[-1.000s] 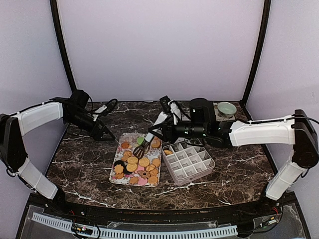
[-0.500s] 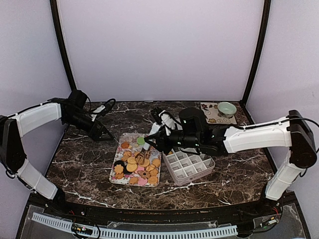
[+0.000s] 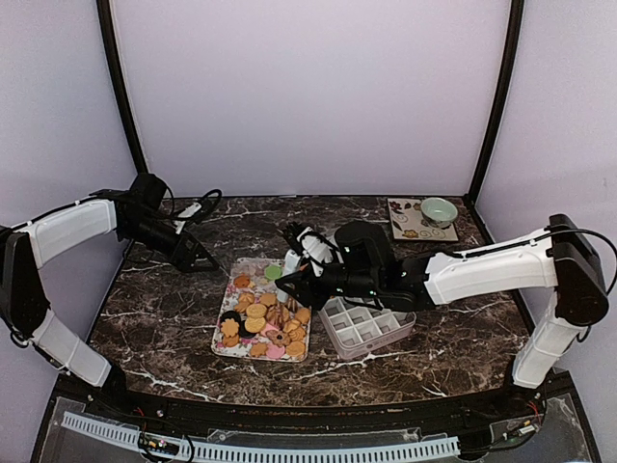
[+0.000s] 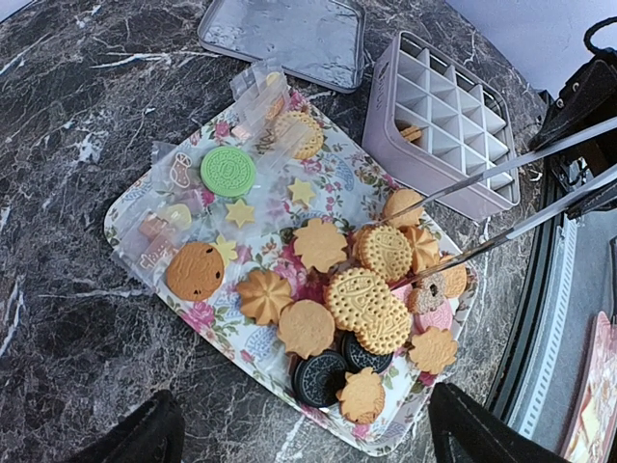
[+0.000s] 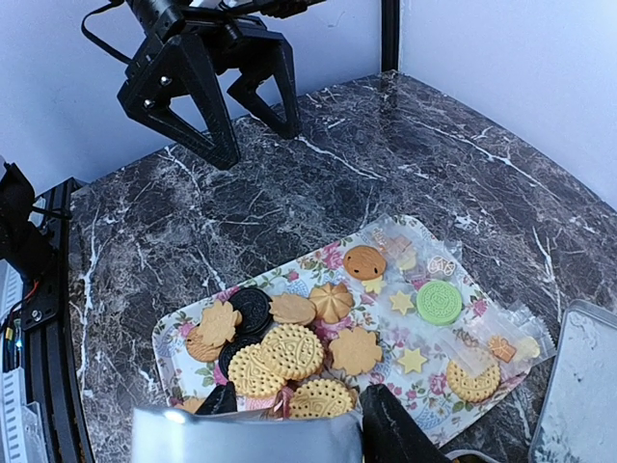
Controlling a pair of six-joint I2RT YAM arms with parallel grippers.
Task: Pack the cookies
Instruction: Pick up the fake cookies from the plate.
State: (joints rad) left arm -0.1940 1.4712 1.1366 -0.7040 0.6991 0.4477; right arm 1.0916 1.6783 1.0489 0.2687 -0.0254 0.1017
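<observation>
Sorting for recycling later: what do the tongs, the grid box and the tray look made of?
The tongs look like metal, likely steel: thin arms, bright mirror shine. The box seems matte pale-grey plastic: thin moulded dividers. The tray is unclear: glossy floral print, perhaps melamine or coated tin.

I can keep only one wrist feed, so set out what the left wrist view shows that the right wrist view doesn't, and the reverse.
Only the left wrist view: the divided box with one cookie in a cell, and the tongs' two thin arms reaching down to the pile.
Only the right wrist view: the left gripper, open, over marble beyond the tray.
Both: the floral tray, the cookies heaped on it, and the green cookie among them.
</observation>
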